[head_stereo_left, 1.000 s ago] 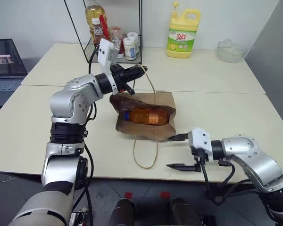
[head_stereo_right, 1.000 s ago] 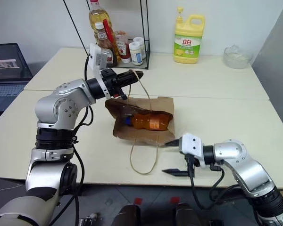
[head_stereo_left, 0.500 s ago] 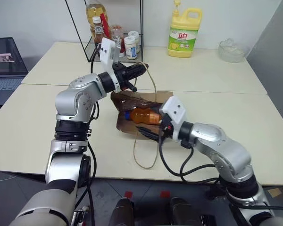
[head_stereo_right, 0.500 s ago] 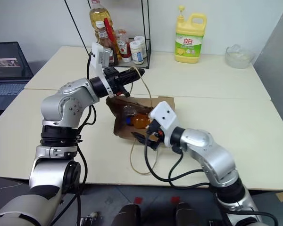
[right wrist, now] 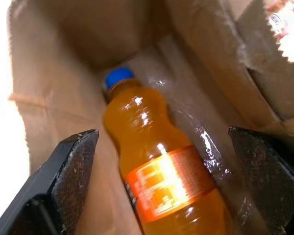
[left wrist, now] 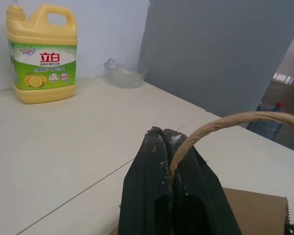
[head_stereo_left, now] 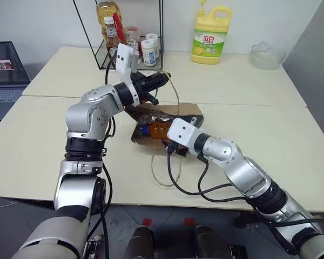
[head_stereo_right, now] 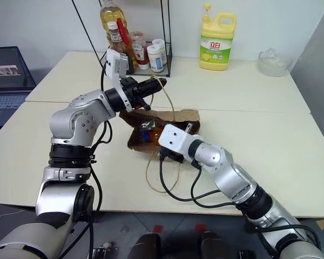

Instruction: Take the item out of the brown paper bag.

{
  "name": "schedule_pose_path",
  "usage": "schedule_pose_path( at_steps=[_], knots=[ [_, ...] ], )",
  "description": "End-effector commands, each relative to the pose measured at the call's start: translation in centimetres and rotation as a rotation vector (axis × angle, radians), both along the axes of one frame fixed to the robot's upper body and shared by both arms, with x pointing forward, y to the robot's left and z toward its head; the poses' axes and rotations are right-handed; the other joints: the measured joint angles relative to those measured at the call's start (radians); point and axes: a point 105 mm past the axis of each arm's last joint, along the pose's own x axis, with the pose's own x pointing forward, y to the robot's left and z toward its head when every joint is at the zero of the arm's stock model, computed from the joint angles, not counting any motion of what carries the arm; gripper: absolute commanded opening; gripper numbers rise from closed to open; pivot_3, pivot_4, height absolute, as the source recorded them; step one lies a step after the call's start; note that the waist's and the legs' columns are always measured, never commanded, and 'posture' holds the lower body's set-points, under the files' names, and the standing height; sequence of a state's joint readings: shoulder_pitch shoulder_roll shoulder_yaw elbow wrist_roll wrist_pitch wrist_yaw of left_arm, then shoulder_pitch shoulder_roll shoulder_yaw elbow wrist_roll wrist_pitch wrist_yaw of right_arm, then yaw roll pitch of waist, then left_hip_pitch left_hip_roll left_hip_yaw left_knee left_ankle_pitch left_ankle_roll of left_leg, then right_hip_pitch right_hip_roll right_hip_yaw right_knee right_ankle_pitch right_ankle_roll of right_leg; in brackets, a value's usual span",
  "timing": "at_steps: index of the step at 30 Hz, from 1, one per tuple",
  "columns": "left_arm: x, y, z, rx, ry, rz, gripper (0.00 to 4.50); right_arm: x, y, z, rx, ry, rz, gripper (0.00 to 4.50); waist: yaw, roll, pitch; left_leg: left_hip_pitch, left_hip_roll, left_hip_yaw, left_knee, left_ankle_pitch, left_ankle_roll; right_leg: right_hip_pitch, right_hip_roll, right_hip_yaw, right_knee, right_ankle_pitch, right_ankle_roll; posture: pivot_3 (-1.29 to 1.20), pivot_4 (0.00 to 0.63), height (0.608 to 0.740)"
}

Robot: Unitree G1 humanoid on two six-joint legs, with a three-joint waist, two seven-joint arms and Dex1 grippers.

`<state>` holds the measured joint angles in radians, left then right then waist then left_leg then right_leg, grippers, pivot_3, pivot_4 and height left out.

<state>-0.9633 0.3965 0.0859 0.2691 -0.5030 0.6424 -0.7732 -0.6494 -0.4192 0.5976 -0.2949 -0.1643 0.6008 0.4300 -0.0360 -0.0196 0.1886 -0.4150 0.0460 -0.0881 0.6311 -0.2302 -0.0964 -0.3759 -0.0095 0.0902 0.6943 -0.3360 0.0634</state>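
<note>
Straddling the orange bottle (right wrist: 161,181), right pincer (right wrist: 171,161) gaped; left pincer (left wrist: 170,196) clamped twine handle (left wrist: 225,122). Paper bag (head_stereo_left: 186,110) could snag at 12 o'clock.

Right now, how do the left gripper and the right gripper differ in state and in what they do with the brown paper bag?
The left gripper is shut on the bag's twine handle, holding it up; the right gripper is open and grips nothing. The left gripper stays above the brown paper bag; the right gripper reaches into its mouth, fingers either side of the orange bottle. Both have black fingers.
</note>
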Motion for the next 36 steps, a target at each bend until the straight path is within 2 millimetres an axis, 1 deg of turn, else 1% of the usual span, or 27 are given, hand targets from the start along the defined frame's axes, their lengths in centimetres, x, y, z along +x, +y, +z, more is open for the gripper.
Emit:
schedule_pose_path(
  at_steps=[1,3,9,13,14,17,19,23,26,29,32,34,36],
  knots=[
    [-0.7,0.1,1.9,-0.020,-0.084,-0.003,0.00,-0.4,0.6,1.4,-0.034,-0.101,0.053,4.29,0.000,0.000,0.000,0.000,0.000,0.000,0.000,0.000,0.000,0.000,0.000,0.000,0.000,0.000,0.000,0.00,0.150,0.740],
    [-0.7,0.1,1.9,-0.020,-0.085,-0.002,0.00,-0.7,0.7,1.1,-0.054,-0.101,0.075,3.88,0.000,0.000,0.000,0.000,0.000,0.000,0.000,0.000,-0.001,0.000,0.000,0.000,0.000,0.000,0.000,0.00,0.150,0.740],
    [-0.7,0.0,1.9,-0.023,-0.085,-0.003,0.00,-1.1,0.8,1.0,-0.101,-0.124,0.105,1.76,0.000,0.000,0.000,0.000,0.000,0.000,0.000,0.001,-0.001,0.000,0.000,0.000,0.001,0.000,0.000,0.00,0.150,0.740],
    [-0.8,0.0,1.9,-0.023,-0.085,-0.005,0.00,-0.7,0.8,1.0,-0.154,-0.154,0.098,0.26,0.000,0.000,0.000,0.000,0.000,0.000,0.000,0.001,-0.001,0.000,0.000,0.000,0.001,0.000,0.000,0.00,0.150,0.740],
    [-0.8,0.0,1.8,-0.023,-0.085,-0.006,0.00,-0.5,0.8,1.0,-0.168,-0.161,0.096,0.03,0.000,0.000,0.000,0.000,0.000,0.000,0.000,0.001,-0.001,0.000,0.000,0.000,0.001,0.000,0.000,0.00,0.150,0.740],
    [-0.8,-0.2,1.8,-0.022,-0.084,-0.010,0.00,0.1,1.0,1.2,-0.230,-0.188,0.087,0.03,-0.001,0.000,0.000,0.000,0.000,0.000,0.000,0.001,-0.001,0.000,0.000,0.000,0.002,0.000,0.000,0.00,0.150,0.740],
    [-0.8,-0.2,1.8,-0.022,-0.084,-0.012,0.00,0.2,1.2,1.6,-0.249,-0.197,0.094,0.03,-0.002,0.000,0.000,0.000,0.000,0.000,0.001,0.001,-0.001,-0.001,0.000,0.000,0.002,0.000,0.000,0.00,0.150,0.740],
    [-0.8,-0.2,1.7,-0.022,-0.083,-0.012,0.00,-1.0,2.1,2.8,-0.230,-0.165,0.145,0.03,-0.002,0.000,0.000,0.000,0.000,0.000,0.000,0.001,-0.001,-0.001,0.000,-0.001,0.002,0.000,0.000,0.00,0.150,0.740],
    [-0.8,-0.2,1.7,-0.023,-0.083,-0.010,0.00,-1.8,2.4,3.0,-0.219,-0.138,0.172,0.03,-0.002,0.000,0.000,0.000,0.000,-0.001,0.000,0.001,-0.001,-0.001,0.000,-0.001,0.002,0.000,0.000,0.00,0.150,0.740],
    [-0.8,-0.1,1.6,-0.024,-0.082,-0.008,0.00,-2.0,2.8,3.5,-0.172,-0.103,0.176,0.03,-0.003,0.000,0.000,0.000,0.000,-0.001,0.001,0.001,-0.001,0.000,0.000,-0.001,0.002,0.000,0.000,0.00,0.150,0.740],
    [-0.8,-0.1,1.6,-0.025,-0.082,-0.006,0.00,-1.7,2.3,3.9,-0.123,-0.052,0.164,0.03,-0.003,0.000,0.000,0.000,0.000,-0.001,0.001,0.002,-0.002,0.000,0.000,-0.001,0.003,0.000,0.000,0.00,0.150,0.740],
    [-0.9,-0.1,1.6,-0.025,-0.082,-0.006,0.00,-1.4,1.4,4.3,-0.083,-0.003,0.146,0.03,-0.002,0.000,0.000,0.000,0.000,-0.001,0.001,0.002,-0.002,0.000,0.000,-0.001,0.003,0.000,0.000,0.00,0.150,0.740],
    [-0.9,-0.1,1.5,-0.024,-0.081,-0.006,0.00,-1.2,0.3,5.1,-0.001,0.067,0.115,0.03,-0.002,0.000,0.000,0.000,0.000,-0.001,0.001,0.002,-0.002,0.000,0.000,-0.001,0.003,0.000,0.000,0.00,0.150,0.740]
  ],
)
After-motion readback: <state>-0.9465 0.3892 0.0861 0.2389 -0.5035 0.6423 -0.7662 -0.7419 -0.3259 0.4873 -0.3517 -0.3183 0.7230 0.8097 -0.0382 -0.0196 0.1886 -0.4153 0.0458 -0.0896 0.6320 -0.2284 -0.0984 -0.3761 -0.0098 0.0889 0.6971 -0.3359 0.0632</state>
